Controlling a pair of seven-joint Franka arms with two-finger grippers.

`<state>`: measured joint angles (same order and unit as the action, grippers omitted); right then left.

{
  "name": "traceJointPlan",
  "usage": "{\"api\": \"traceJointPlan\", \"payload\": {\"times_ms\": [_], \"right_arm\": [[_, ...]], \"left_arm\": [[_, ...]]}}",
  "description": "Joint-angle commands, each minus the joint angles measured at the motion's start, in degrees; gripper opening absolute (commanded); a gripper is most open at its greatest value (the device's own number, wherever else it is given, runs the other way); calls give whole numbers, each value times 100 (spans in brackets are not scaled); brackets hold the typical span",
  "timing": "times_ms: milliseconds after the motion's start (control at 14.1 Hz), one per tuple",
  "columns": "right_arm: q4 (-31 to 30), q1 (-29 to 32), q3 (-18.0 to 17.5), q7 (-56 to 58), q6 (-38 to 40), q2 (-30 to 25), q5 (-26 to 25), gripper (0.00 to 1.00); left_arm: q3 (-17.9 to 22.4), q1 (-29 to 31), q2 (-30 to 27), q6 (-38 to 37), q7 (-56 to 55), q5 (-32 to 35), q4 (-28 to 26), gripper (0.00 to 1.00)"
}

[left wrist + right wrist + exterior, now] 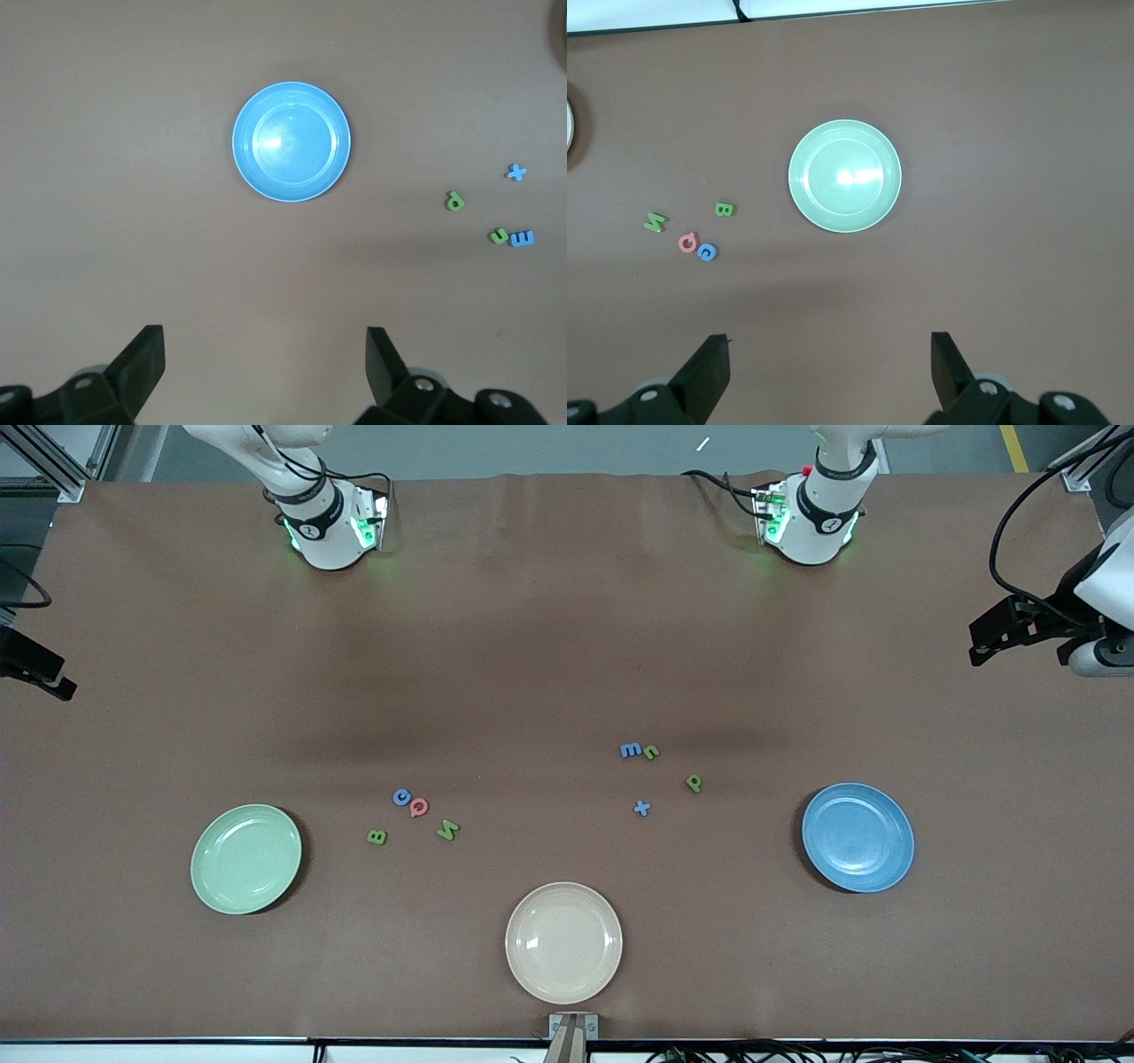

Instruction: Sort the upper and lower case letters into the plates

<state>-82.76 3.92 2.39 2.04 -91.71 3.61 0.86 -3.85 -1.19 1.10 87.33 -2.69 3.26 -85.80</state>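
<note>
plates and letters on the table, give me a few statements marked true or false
1. All three plates hold nothing. True: the mint green plate, blue plate and cream plate are bare.
2. The pinkish-red letter lies in the blue plate. False: it lies on the table, touching a blue letter.
3. The cream plate is nearest the front camera. True.
4. The left tool holds a letter. False: both it and the right tool are open, holding nothing.

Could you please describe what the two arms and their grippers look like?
Both arms are glossy white with black joint rings, green lights glowing at their bases and black cables trailing. The left gripper and right gripper have black, wedge-shaped fingers on black bodies with silver screws.
</note>
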Motion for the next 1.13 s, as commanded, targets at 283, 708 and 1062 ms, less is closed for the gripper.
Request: {"api": "traceJointPlan", "payload": {"times_ms": [283,708,1062], "right_arm": [[5,4,-28,-28,21,25,37,100],[5,-601,-28,-45,-118,1060,37,100],[-12,-1058,-29,-19,-943,1966,28,100]], "left_arm": [[-28,-48,74,82,-56,0,90,100],[-238,-162,1074,880,-83,-326,55,100],[-265,-847,2234,1997,-451,-282,19,100]]}}
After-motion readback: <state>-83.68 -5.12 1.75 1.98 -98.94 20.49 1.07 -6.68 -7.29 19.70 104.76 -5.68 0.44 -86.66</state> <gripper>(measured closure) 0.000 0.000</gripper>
